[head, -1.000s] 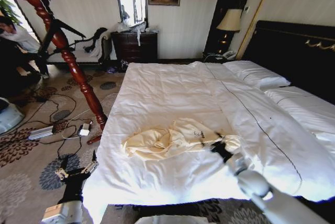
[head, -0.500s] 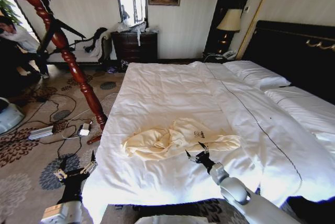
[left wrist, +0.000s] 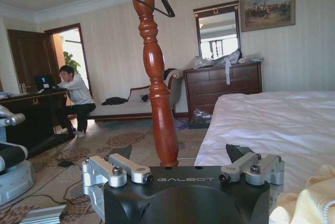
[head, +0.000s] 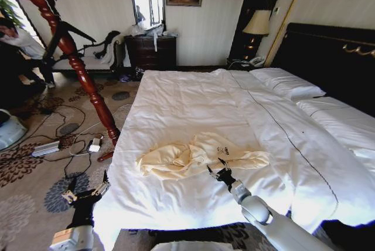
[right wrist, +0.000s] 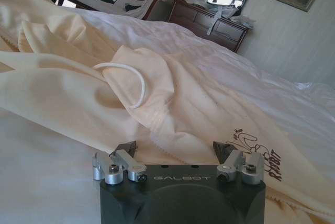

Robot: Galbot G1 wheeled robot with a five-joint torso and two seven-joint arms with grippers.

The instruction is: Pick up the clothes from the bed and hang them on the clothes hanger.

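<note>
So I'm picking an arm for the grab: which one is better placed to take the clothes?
Right. The right gripper is open at the clothes' near edge; the left gripper hangs beside the bed.

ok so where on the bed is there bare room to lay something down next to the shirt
The widest bare patch of the bed runs from the clothes up to the pillows. A narrower strip lies between the garment and the foot edge. It is crowded at the garment's near edge, where the open right gripper sits. The left gripper is off the bed's left side.
</note>
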